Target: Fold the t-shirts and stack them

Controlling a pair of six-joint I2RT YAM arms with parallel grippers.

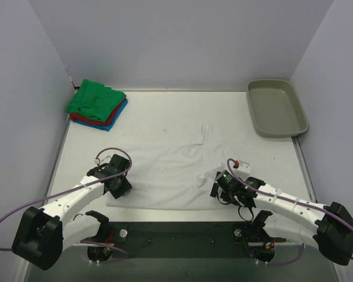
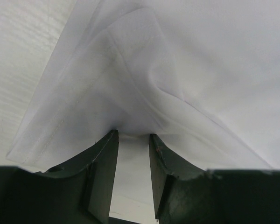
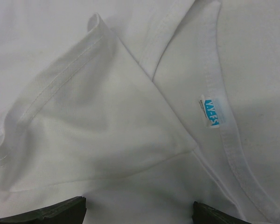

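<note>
The large white t-shirt [image 1: 170, 170] lies spread flat on the white table. My left gripper [image 1: 119, 187] is at its near left corner. In the left wrist view the gripper [image 2: 133, 134] is partly open at a raised fold of the white t-shirt [image 2: 177, 70], which tents up at the fingertips. My right gripper [image 1: 223, 189] is over the shirt's right part, open and empty. In the right wrist view the gripper [image 3: 140, 207] hangs with jaws wide apart over the white t-shirt [image 3: 107, 135], with a folded sleeve and the collar's blue label [image 3: 210, 111] ahead. The green shirt [image 1: 95, 100], red shirt [image 1: 82, 119] and blue shirt [image 1: 115, 120] lie folded in a stack at the back left.
A grey-beige plastic tray [image 1: 276, 106] stands at the back right corner. White walls close the table on the left, back and right. A dark strip runs along the near edge between the arm bases.
</note>
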